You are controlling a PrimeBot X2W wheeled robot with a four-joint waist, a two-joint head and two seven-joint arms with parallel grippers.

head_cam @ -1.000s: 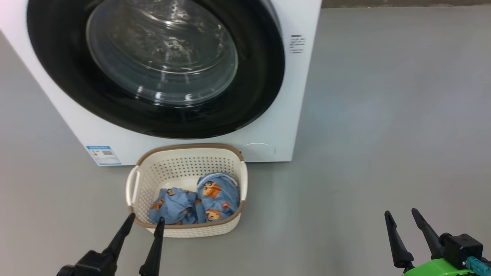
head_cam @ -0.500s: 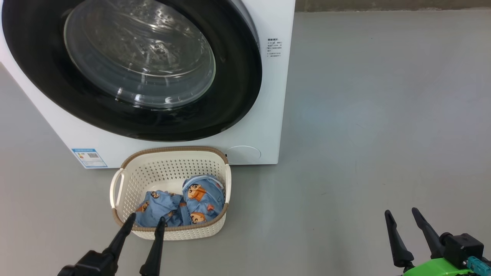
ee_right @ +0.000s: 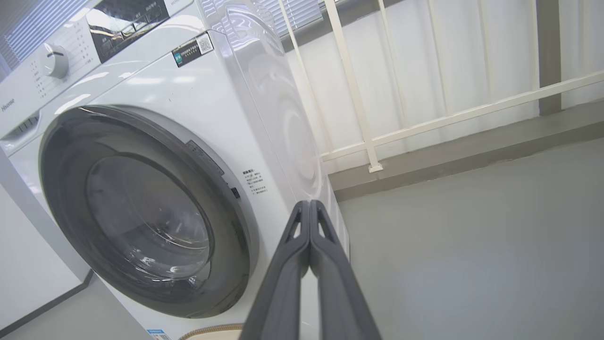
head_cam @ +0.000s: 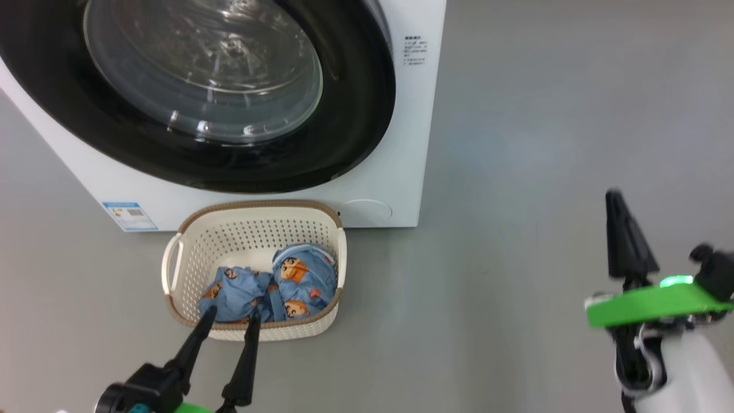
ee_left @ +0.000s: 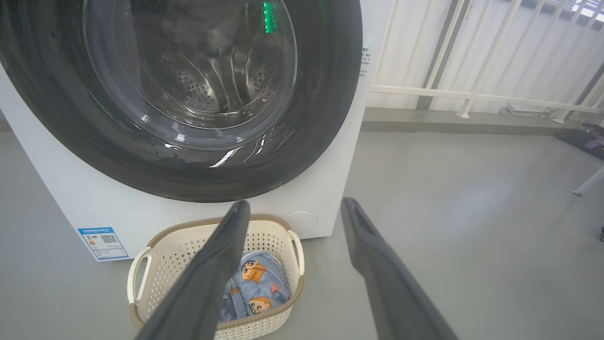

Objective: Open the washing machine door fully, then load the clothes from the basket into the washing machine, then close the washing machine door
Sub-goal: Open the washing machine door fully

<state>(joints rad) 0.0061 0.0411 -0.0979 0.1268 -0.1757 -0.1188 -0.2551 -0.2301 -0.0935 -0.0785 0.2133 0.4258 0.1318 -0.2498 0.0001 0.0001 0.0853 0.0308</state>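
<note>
The washing machine [head_cam: 395, 172] stands on the grey floor [head_cam: 545, 143], and its door [head_cam: 355, 115] is shut, the black rim lying flush against the white front with the glass window sunk inward in the middle. Right below it, the basket [head_cam: 258, 205] sits on the floor just in front of the machine, near the blue label [head_cam: 129, 215]. The clothes [head_cam: 301, 278] are both in there, two light-blue bundles bunched together against the near wall of the basket.

The left gripper [head_cam: 230, 314] is low on the robot's left, fingers spread wide and holding nothing; in the head view its tips sit over the basket's near rim, though contact cannot be told. The left wrist view looks down between those fingers onto the basket and clothes.

Over on the right, the right gripper [head_cam: 615, 198] is up above bare floor, well apart from the basket, its two fingers pressed tight together on nothing. In the right wrist view they point at the machine's right front edge, with a white railing [ee_right: 424, 118] behind.
</note>
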